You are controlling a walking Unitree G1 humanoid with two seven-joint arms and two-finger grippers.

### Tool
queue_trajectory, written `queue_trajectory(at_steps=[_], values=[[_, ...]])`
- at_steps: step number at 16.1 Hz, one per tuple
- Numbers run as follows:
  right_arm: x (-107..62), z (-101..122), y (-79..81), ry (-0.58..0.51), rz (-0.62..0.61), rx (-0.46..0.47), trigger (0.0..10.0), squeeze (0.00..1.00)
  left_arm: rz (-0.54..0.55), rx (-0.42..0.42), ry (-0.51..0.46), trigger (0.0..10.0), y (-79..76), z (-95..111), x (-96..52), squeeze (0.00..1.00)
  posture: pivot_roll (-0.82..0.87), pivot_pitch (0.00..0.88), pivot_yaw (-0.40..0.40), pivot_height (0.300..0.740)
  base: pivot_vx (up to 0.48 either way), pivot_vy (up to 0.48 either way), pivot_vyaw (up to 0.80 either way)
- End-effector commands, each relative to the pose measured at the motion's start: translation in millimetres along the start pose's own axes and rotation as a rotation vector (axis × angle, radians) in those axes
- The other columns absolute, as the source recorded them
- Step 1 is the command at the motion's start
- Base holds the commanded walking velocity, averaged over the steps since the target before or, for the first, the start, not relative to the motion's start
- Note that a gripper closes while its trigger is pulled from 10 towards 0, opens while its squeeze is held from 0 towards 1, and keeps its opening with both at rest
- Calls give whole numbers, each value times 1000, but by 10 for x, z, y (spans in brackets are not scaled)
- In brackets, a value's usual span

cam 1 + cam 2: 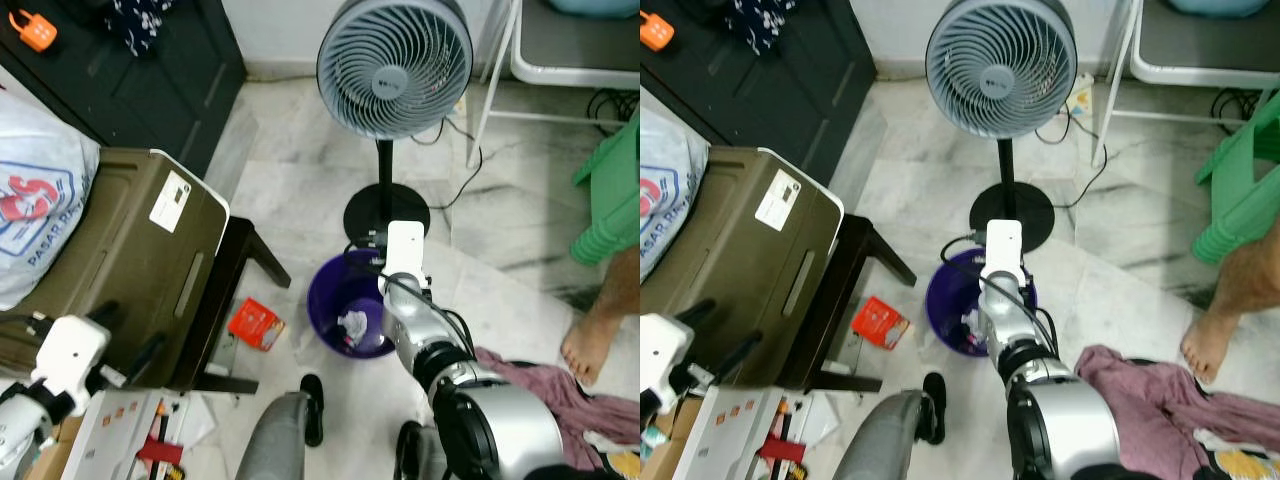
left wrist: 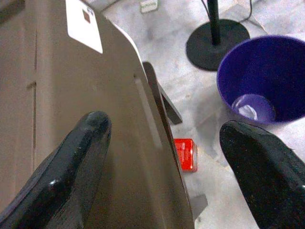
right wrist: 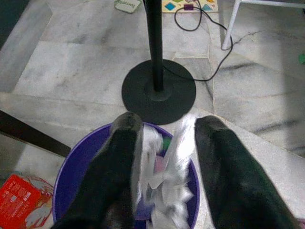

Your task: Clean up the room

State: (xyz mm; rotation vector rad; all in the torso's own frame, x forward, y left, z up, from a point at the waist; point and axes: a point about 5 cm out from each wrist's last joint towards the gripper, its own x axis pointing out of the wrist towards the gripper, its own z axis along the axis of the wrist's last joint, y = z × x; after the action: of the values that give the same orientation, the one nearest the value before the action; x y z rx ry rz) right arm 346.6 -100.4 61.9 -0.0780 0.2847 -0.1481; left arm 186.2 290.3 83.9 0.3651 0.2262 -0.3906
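Crumpled paper (image 3: 164,176) is dropping from between my right gripper's (image 3: 164,143) fingers, directly over the purple bin (image 1: 325,300); the fingers are open. I judge it light, soft and crushable, so a pinch anywhere on the wad holds, though loose edges may snag on release. More white scraps (image 1: 352,324) lie in the bin's bottom. Left gripper (image 2: 167,157) hangs spread and empty beside the brown case (image 1: 130,260). A red packet (image 1: 256,324) lies on the marble floor (image 1: 300,170) near the bin. Fan (image 1: 394,65) stands just behind it. Maroon cloth (image 1: 1160,395) and a person's bare foot (image 1: 590,345) lie off to my right.
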Motion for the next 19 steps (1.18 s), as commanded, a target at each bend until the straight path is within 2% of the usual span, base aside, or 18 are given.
queue_trajectory(at_steps=[1,2,4,9,13,16,17,18,19], values=[[-37,-32,101,10,22,-8,10000,1000,24,1,43,10000,111,-128,-111,0,440,310,201,740,0,0,0],[-39,-30,101,5,21,-6,10000,1000,30,-4,54,10000,174,-219,-116,0,440,308,200,740,0,0,0],[-40,-24,105,-1,22,-12,10000,1000,11,25,5,10000,39,-34,-86,0,440,305,201,740,0,0,0],[-11,132,149,-79,76,-58,10000,1000,9,18,-57,10000,-24,-50,66,0,383,272,165,740,0,0,0],[-39,136,172,-156,247,-167,10000,1000,39,-29,-139,10000,-184,-31,366,0,288,209,107,740,0,0,0],[-98,93,186,-174,372,-193,10000,1000,60,-57,-181,10000,-256,-2,556,0,206,146,73,740,0,0,0],[-143,87,199,-189,421,-196,10000,1000,69,-67,-197,10000,-281,40,690,0,180,125,65,740,0,0,0],[-202,89,199,-207,463,-189,10000,1000,78,-76,-215,10000,-310,111,888,0,136,94,53,740,0,0,0],[-313,84,182,-222,480,-165,10000,1000,88,-86,-250,10000,-363,202,1040,0,106,70,47,740,0,0,0]])
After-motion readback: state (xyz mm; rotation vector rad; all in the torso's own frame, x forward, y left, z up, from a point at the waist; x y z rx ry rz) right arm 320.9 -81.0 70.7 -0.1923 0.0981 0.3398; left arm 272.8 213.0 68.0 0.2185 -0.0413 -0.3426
